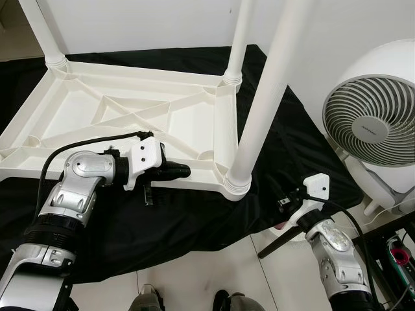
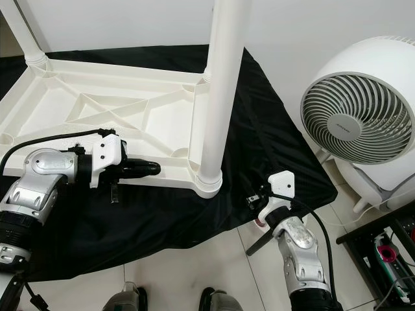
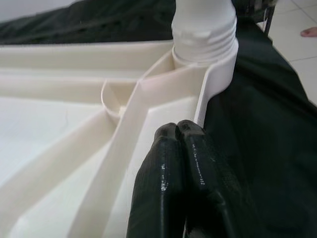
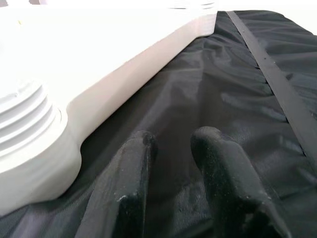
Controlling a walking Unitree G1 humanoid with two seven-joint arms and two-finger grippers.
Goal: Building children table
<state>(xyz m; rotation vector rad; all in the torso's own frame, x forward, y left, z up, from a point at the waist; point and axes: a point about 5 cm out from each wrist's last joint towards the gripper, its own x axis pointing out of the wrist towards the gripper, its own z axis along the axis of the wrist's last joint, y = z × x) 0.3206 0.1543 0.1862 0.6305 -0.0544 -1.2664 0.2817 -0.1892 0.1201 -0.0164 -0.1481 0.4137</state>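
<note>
Lying upside down on the black cloth (image 1: pixel 162 227), table top (image 1: pixel 130 123) with legs up. Left gripper (image 1: pixel 176 171) pinched shut, empty, pressing the rim near the leg (image 1: pixel 259 110), probably steadying. Right gripper (image 4: pixel 171 144) slightly parted, empty, beside that leg's socket.

One upturned tabletop (image 1: pixel 130 113), three legs (image 1: pixel 269 91), one fan (image 1: pixel 373 123), one black cloth (image 1: pixel 194 220)
</note>
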